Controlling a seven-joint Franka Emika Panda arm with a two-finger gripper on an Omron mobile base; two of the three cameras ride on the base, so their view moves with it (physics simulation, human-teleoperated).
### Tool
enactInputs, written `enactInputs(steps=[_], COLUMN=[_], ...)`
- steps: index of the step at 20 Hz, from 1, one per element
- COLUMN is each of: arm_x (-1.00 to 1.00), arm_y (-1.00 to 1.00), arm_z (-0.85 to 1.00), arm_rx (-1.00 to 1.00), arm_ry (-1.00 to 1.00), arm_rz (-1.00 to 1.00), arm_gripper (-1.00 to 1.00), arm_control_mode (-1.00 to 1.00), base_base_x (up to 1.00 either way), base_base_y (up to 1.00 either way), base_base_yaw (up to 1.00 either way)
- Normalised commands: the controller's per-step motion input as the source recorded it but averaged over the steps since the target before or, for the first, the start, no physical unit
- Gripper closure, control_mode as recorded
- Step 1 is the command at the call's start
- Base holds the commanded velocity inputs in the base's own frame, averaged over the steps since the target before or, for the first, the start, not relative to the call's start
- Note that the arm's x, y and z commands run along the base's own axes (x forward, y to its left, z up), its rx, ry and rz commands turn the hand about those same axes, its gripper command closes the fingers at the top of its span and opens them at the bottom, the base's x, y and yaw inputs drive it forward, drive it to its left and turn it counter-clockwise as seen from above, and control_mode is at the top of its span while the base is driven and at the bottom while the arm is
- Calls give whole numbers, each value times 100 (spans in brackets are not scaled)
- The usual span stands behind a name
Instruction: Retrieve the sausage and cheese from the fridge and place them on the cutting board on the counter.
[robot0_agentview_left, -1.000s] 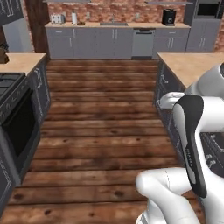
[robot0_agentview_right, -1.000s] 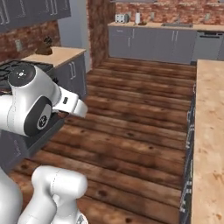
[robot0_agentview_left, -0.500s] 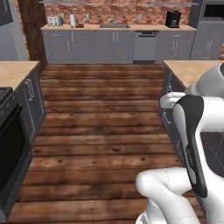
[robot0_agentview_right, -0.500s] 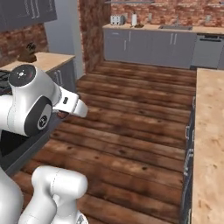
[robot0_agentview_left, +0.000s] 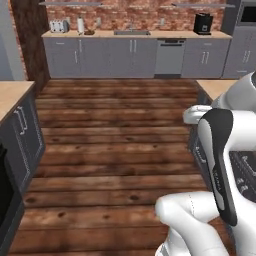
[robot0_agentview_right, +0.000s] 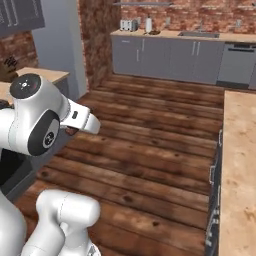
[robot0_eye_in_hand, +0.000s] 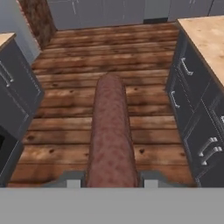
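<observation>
The sausage (robot0_eye_in_hand: 110, 131) sticks straight out from the gripper (robot0_eye_in_hand: 109, 178), pinched between its two fingertips (robot0_eye_in_hand: 70, 178) and held in the air over the wood floor (robot0_eye_in_hand: 65, 109), between the counter (robot0_eye_in_hand: 205, 33) and grey cabinets (robot0_eye_in_hand: 15, 94).

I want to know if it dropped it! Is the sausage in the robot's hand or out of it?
In its hand. In the hand view the sausage sticks out from between the two fingertips of the hand, above the wooden floor.
</observation>
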Motion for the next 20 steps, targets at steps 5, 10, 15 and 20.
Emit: enactInputs(steps=[5,10,15,20], arm_x=[0,0,0,0], arm_y=[0,0,0,0], arm_z=[0,0,0,0], arm_rx=[0,0,0,0], arm_ry=[0,0,0,0], arm_rz=[0,0,0,0], arm_gripper=[100,100,100,100], arm_control_mode=[100,100,100,100], base_base_x=[100,100,100,100], base_base_y=[-21,-12,5,20], base_base_yaw=[0,0,0,0])
